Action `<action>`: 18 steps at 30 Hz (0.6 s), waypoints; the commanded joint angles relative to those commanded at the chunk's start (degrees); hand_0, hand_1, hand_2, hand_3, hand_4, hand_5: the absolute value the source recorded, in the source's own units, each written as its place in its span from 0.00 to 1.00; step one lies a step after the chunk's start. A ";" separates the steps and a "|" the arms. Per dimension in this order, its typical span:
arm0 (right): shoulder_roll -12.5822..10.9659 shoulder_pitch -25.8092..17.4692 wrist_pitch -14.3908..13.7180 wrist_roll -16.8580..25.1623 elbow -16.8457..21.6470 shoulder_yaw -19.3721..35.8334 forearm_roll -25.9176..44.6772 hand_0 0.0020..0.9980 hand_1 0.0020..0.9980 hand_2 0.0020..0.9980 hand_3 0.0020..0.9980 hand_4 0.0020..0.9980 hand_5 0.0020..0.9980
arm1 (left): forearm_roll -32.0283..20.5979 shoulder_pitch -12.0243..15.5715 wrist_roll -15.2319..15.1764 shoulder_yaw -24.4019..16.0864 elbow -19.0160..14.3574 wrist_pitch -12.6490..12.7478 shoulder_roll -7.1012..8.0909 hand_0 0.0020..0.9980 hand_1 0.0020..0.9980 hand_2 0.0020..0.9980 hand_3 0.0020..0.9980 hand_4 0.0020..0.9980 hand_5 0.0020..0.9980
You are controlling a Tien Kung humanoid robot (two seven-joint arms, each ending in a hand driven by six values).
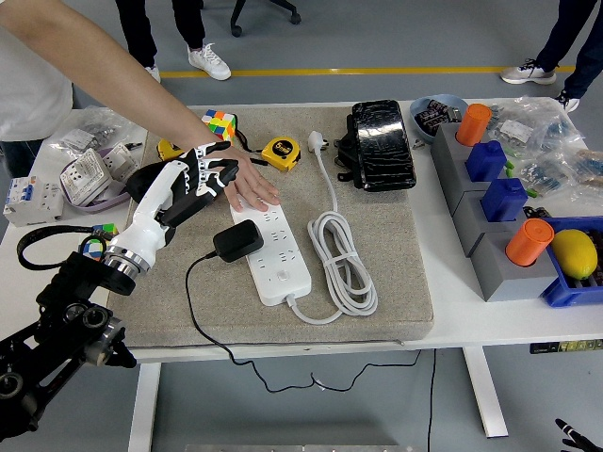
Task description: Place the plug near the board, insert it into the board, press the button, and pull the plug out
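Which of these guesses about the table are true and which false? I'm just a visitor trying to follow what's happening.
1. The black plug sits in the white power strip. True.
2. A person's hand presses on the strip's far end. True.
3. The robot's left hand grips the plug. False: it hovers open, apart from the plug.
4. The strip's own white cable lies stretched out straight. False: it lies coiled beside the strip.
5. The yellow tape measure lies on the strip. False: it lies beyond it.

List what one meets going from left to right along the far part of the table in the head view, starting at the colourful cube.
Colourful cube → yellow tape measure → white plug → black pouch → orange cylinder.
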 joint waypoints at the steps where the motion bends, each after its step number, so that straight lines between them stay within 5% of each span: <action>1: 0.03 -0.05 0.00 -0.01 -0.01 0.03 0.00 0.57 0.64 0.62 0.55 0.96 0.53 | 2.49 -0.09 2.35 -0.38 -0.99 -1.09 0.16 0.28 0.47 0.47 0.84 0.93 0.51; 4: 0.10 -0.16 0.02 -0.02 -0.02 0.05 0.00 0.57 0.64 0.62 0.55 0.96 0.53 | 8.86 -0.23 7.34 -0.57 -2.32 -2.36 0.29 0.28 0.47 0.47 0.84 0.93 0.51; 5: 0.15 -0.22 0.01 -0.01 -0.02 0.12 0.00 0.57 0.64 0.62 0.55 0.96 0.53 | 10.62 -0.22 8.44 -0.56 -2.65 -2.60 0.28 0.15 0.21 0.29 0.83 0.95 0.47; 10: 0.28 -0.46 0.02 -0.01 -0.02 0.42 -0.05 0.57 0.64 0.62 0.55 0.96 0.53 | 13.95 -0.16 11.36 -0.34 -3.86 -4.42 0.16 0.15 0.21 0.29 0.83 0.95 0.47; 11: 0.29 -0.47 0.01 -0.01 -0.03 0.48 -0.08 0.57 0.64 0.62 0.55 0.96 0.53 | 14.23 -0.19 11.81 -0.30 -4.02 -4.79 0.15 0.09 0.13 0.24 0.83 0.88 0.25; 16: 0.48 -0.61 0.05 -0.04 -0.03 0.83 -0.14 0.57 0.64 0.62 0.55 0.96 0.53 | 16.68 -0.46 14.92 -0.12 -5.30 -7.81 0.01 0.09 0.13 0.24 0.83 0.88 0.25; 17: 0.49 -0.61 0.05 -0.04 -0.04 0.86 -0.12 0.57 0.64 0.62 0.55 0.96 0.53 | 17.13 -0.55 15.60 -0.09 -5.55 -8.53 0.03 0.07 0.10 0.17 0.84 0.62 0.04; 18: 0.48 -0.61 0.05 -0.04 -0.03 0.92 -0.15 0.57 0.64 0.62 0.55 0.96 0.53 | 17.63 -0.70 16.25 0.00 -5.83 -9.35 0.10 0.07 0.10 0.17 0.84 0.62 0.04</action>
